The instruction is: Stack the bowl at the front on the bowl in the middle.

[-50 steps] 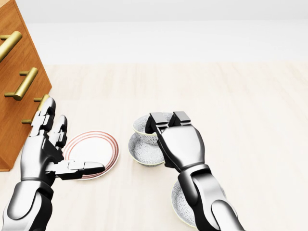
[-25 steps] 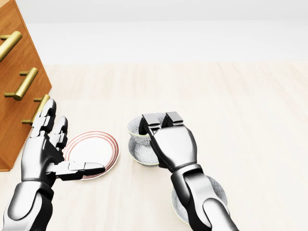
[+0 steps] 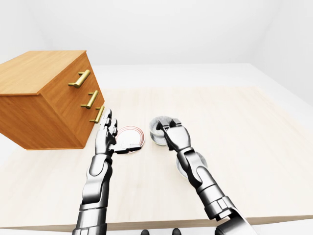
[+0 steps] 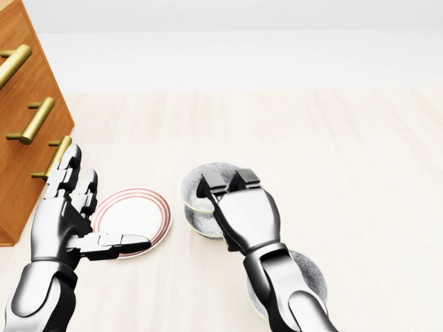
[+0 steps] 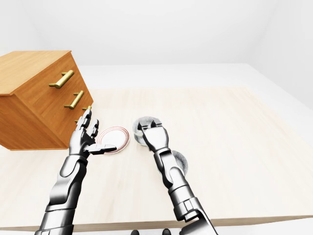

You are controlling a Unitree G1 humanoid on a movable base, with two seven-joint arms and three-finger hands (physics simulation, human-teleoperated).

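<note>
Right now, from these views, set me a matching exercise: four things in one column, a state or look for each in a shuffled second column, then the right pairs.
Column one
1. left hand
2. right hand
3. plate
4. drawer unit

Column two
A. wooden, with brass handles, at the head view's left edge
B. red rings, lying flat on the table
C. open, fingers spread
D. fingers closed over the rim of a bowl

Pairs: 1-C, 2-D, 3-B, 4-A
</note>
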